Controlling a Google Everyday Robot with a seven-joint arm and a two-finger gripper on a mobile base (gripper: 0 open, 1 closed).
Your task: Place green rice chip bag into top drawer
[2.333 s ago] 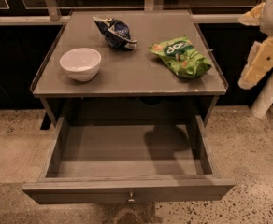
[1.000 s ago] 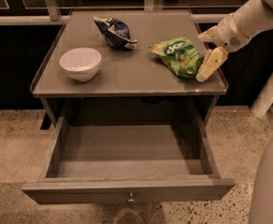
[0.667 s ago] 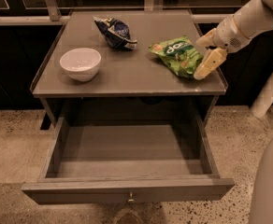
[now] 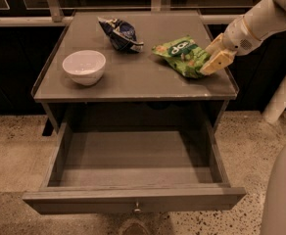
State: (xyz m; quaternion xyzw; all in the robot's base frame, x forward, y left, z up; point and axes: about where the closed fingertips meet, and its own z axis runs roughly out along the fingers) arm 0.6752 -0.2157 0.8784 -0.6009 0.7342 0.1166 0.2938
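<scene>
- Nearest me, the wide shallow grey top drawer (image 4: pixel 133 199) stands pulled right out below the table. Its flat front panel and small round metal knob (image 4: pixel 137 210) face the camera. I judge the opening step finished.
- Inside the drawer I see only its bare grey floor. Nothing has gone in, so the placing itself is not yet done.
- Above it, the grey tabletop (image 4: pixel 133 82) carries everything else. On its left side a round white bowl (image 4: pixel 84 66) sits upright, well apart from the bag I want.
- On the right side of the tabletop lies the bright green glossy rice chip bag (image 4: pixel 181 55), flat on the surface and near the right edge. It is not lifted.
- The hand (image 4: pixel 215 57) is at the right end of that bag, touching it or just beside it. It reaches in from the right on the white arm (image 4: pixel 260 21). I cannot tell whether the hand is open or closed, or whether it has any hold on the bag.
- Farthest back, near the middle, lies a crumpled dark blue and white snack bag (image 4: pixel 121 33), close to the green one but apart from it. It should stay where it is.
- As I read it, most of the work is left: secure the green bag, lift it, bring it forward over the tabletop's front edge, lower it into the drawer and release.
</scene>
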